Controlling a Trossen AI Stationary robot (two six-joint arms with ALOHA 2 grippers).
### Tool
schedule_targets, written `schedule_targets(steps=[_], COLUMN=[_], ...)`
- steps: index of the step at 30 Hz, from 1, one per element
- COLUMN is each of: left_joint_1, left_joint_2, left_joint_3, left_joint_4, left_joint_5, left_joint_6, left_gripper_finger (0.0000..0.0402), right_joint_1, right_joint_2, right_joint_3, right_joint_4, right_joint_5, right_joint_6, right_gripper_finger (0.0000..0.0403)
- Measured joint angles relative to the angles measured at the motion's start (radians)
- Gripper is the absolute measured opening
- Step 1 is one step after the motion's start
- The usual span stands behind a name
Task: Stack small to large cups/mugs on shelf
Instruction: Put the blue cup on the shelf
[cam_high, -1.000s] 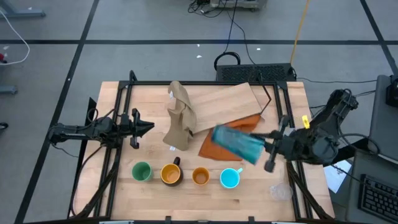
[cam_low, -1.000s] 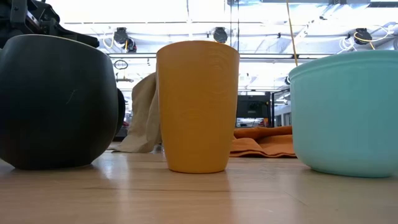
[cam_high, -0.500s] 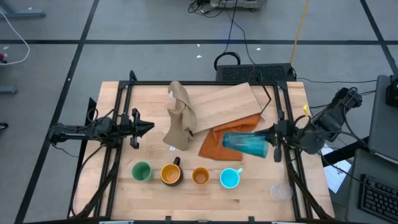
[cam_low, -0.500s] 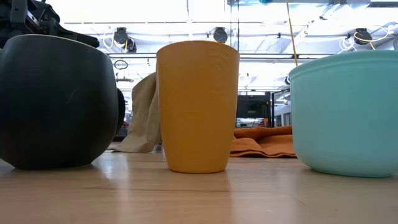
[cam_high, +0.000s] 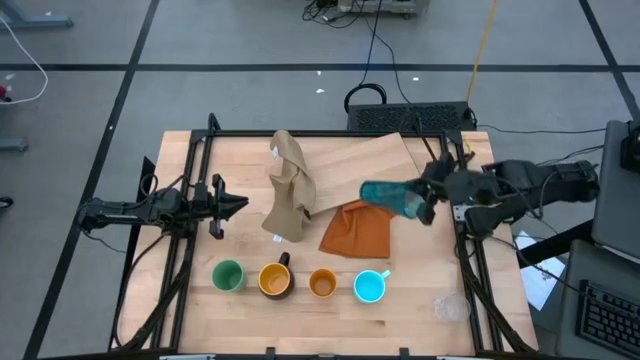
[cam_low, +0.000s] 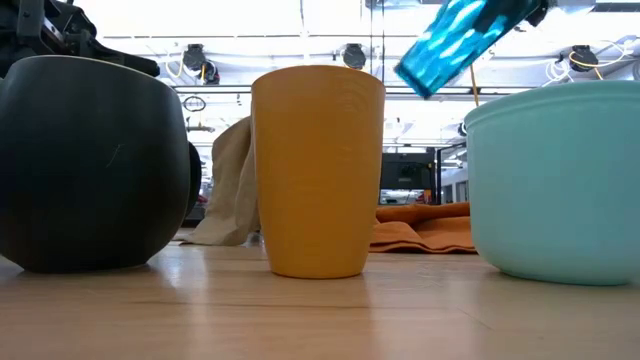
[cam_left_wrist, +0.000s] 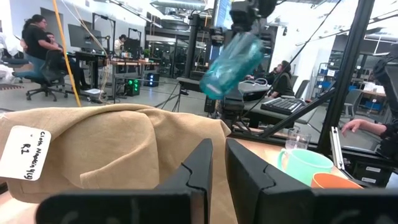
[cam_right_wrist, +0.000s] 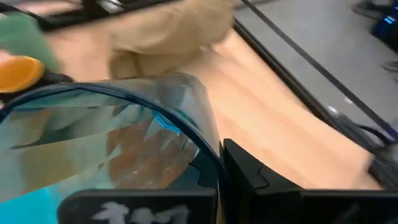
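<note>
My right gripper (cam_high: 427, 201) is shut on the tall teal tumbler (cam_high: 390, 196), held in the air over the shelf's (cam_high: 360, 160) right end and the orange cloth. The tumbler also shows in the low view (cam_low: 462, 38) and the left wrist view (cam_left_wrist: 231, 63). Along the near edge stand the green cup (cam_high: 228, 275), the yellow mug (cam_high: 275, 280), the orange cup (cam_high: 322, 284) and the cyan mug (cam_high: 370, 287). The clear glass (cam_high: 450, 308) stands at the near right. My left gripper (cam_high: 240, 205) waits at the left, slightly open and empty. My right gripper holds the tumbler by its rim (cam_right_wrist: 210, 142), the wall pinched with one finger inside and one finger (cam_right_wrist: 249, 168) outside. The fingers come from the table's right, slanting down. The tumbler is lifted clear and tilted, its base (cam_low: 420, 72) lower and toward the left.
A tan cloth (cam_high: 290, 190) with a white tag is heaped on the shelf's left end. The orange cloth (cam_high: 358, 230) lies under the shelf's near right corner. A black frame (cam_high: 455, 180) runs round the table. People sit at desks in the room beyond.
My right gripper has carried the teal tumbler toward the table's far edge and sunk a little, its wrist turning. The tumbler now lies with its base toward the left over the shelf's right end, and has come into the low view from above.
</note>
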Motion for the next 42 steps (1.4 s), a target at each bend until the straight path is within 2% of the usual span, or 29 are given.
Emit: schedule_targets(steps=[8, 17, 23, 30, 36, 42], left_joint_1=[0.000, 0.000, 0.000, 0.000, 0.000, 0.000], left_joint_2=[0.000, 0.000, 0.000, 0.000, 0.000, 0.000], left_joint_3=[0.000, 0.000, 0.000, 0.000, 0.000, 0.000], left_joint_4=[-0.041, -0.051, -0.051, -0.052, -0.052, -0.052], left_joint_5=[0.000, 0.000, 0.000, 0.000, 0.000, 0.000], left_joint_6=[0.002, 0.003, 0.004, 0.005, 0.005, 0.005], left_gripper_finger=[0.0047, 0.0047, 0.0047, 0.0047, 0.0047, 0.0047], right_joint_1=[-0.253, -0.539, -0.689, -0.792, -0.844, -0.905], right_joint_2=[0.150, 0.270, 0.366, 0.491, 0.589, 0.688], right_joint_3=[0.174, 0.313, 0.389, 0.492, 0.619, 0.741], right_joint_4=[-0.149, -0.200, -0.280, -0.342, -0.413, -0.470], right_joint_5=[-0.069, -0.263, -0.322, -0.391, -0.400, -0.472], right_joint_6=[-0.125, -0.239, -0.310, -0.364, -0.415, -0.439], right_gripper_finger=[0.0000, 0.0000, 0.0000, 0.0000, 0.0000, 0.0000])
